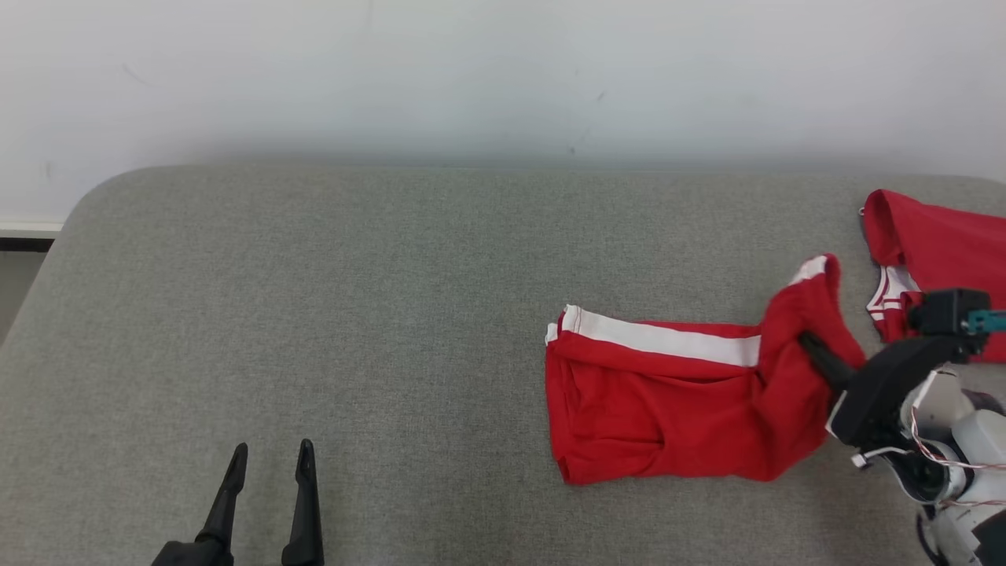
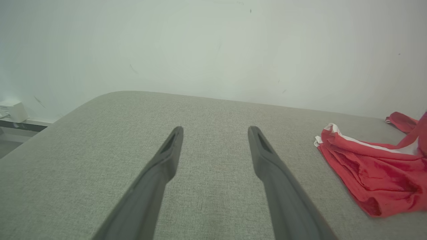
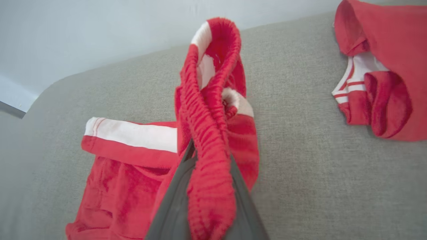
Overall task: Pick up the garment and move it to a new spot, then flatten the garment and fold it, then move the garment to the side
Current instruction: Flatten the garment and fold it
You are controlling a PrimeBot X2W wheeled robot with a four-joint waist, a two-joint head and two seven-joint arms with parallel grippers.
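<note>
The red shorts (image 1: 660,409) are right at the right end effector (image 1: 817,354), which is clamped on the waistband with that end lifted, the rest lying on the grey fabric tabletop (image 1: 354,314). Another red garment (image 1: 943,244) lies just beyond it. The left end effector (image 1: 273,448) hovers open, well apart. Pale scuffed wall (image 1: 471,79) behind.

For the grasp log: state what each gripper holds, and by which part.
Right gripper holds the shorts by the elastic waistband, that end raised off the table. Left gripper is open, holding nothing.
</note>
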